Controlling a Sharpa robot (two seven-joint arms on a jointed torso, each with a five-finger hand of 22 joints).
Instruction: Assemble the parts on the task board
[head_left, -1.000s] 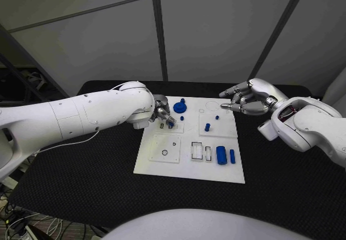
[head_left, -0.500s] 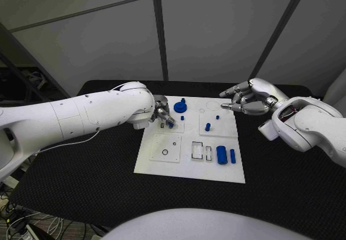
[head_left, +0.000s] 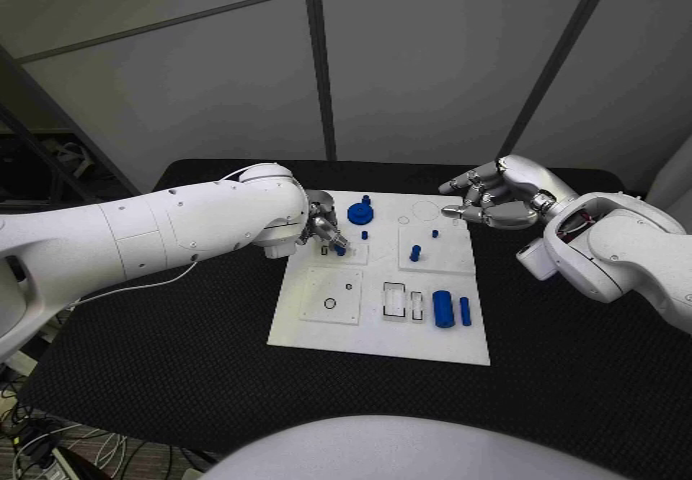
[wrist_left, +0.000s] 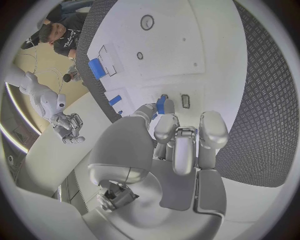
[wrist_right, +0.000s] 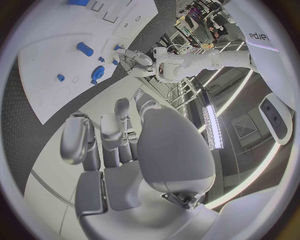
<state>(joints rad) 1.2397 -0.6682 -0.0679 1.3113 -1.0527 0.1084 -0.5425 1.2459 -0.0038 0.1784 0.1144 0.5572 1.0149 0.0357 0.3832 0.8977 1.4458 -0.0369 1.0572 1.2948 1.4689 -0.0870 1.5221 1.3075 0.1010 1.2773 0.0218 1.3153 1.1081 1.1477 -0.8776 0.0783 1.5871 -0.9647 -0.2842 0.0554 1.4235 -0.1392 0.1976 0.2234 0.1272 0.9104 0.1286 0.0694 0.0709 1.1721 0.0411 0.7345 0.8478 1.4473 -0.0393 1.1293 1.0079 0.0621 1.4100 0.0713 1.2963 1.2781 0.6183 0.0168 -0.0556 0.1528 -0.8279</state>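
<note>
Black bench (head_left: 173, 340), left robot hand (head_left: 323, 232) pinching a small blue part (wrist_left: 160, 104) over the white board (head_left: 378, 335): lower it straight; right robot hand (head_left: 490, 200) empty, loosely curled.

Black textured table (head_left: 173, 340) fills lower half of head view. Behind it, pale grey wall panels (head_left: 433, 70) across upper frame, split by dark vertical seams. Cables on floor (head_left: 43, 445) at lower left corner. Dark clutter at left edge.
</note>
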